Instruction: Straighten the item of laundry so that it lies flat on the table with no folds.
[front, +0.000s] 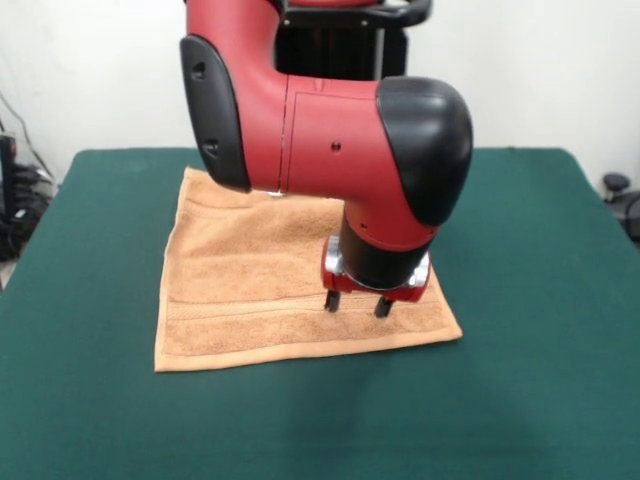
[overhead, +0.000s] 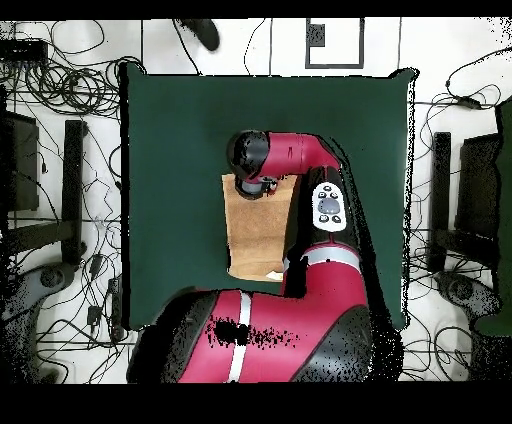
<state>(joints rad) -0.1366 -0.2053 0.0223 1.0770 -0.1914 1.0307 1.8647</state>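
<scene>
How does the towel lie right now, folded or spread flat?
Spread flat: the towel shows all visible edges straight on the table; the arm hides part.

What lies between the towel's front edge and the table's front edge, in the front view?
Nothing: in the front view only bare green table shows below the towel.

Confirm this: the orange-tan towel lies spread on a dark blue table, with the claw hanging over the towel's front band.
Not quite. The table is dark green, not blue, as the front view shows. The rest holds: the towel lies spread out, and the claw hangs over its front band.
</scene>
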